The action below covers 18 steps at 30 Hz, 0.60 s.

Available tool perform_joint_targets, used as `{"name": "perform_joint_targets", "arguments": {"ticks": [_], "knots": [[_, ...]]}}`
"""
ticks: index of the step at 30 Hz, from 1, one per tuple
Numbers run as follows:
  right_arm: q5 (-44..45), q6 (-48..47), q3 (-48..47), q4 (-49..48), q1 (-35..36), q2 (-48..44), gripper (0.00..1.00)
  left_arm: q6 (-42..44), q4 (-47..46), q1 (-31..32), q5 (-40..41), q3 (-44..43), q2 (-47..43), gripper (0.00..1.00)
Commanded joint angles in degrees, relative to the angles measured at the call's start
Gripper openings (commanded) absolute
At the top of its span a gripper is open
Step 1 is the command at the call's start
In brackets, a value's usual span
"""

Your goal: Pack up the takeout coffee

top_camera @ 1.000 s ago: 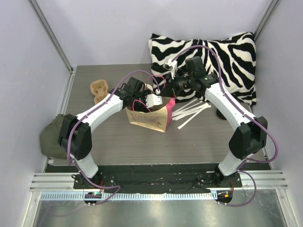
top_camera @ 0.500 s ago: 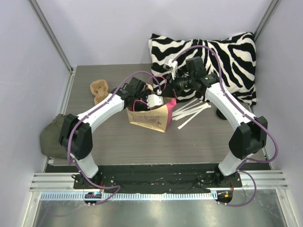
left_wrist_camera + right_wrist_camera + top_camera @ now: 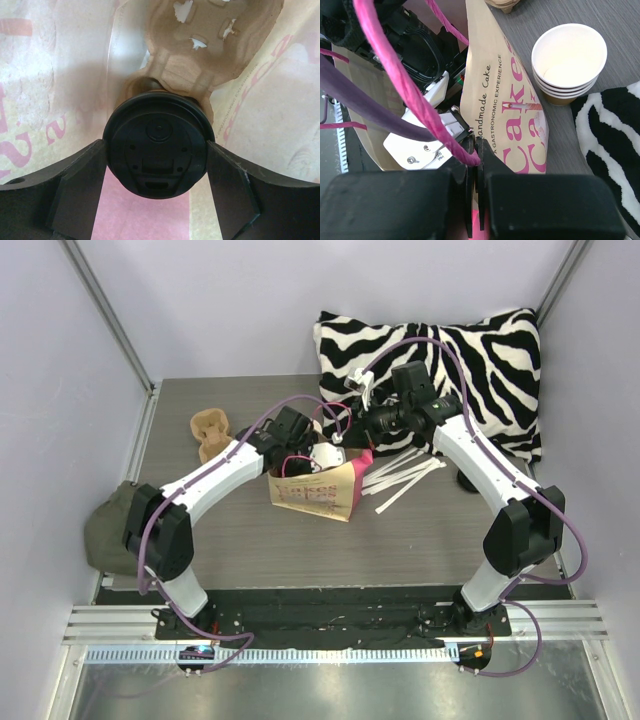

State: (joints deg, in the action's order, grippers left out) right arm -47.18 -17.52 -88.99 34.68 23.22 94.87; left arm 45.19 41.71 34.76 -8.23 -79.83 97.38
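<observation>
Kraft paper bag [image 3: 315, 490] from above, left claw [image 3: 322, 462] down its mouth. Left wrist: it's spread wider round the black lid [image 3: 159, 150], likely a drop-off; can't tell if it's let go. Right wrist: right claw [image 3: 475, 165] pinches the rim shut; paper cups [image 3: 569, 60] wait on the bench [image 3: 620, 20], 2 o'clock.

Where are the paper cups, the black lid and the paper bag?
cups [image 3: 566, 72]: right wrist view, inside floor of the top cup.
black lid [image 3: 159, 150]: left wrist view, centre of its top.
paper bag [image 3: 502, 95]: right wrist view, its printed side.
</observation>
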Motion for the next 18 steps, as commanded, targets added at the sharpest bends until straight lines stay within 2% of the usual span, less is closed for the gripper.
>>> {"name": "perform_joint_targets", "arguments": {"ticks": [1,18], "knots": [[-1.07,-0.94,-0.04,5.84,0.77,-0.56,0.01,-1.68,5.31,-0.13,3.39,-0.06,-2.11,0.83],[0.24,-6.74,0.75,9.18,0.68,-2.58,0.01,-5.55,1.00,-1.27,3.48,3.54,-6.86,0.83]]}}
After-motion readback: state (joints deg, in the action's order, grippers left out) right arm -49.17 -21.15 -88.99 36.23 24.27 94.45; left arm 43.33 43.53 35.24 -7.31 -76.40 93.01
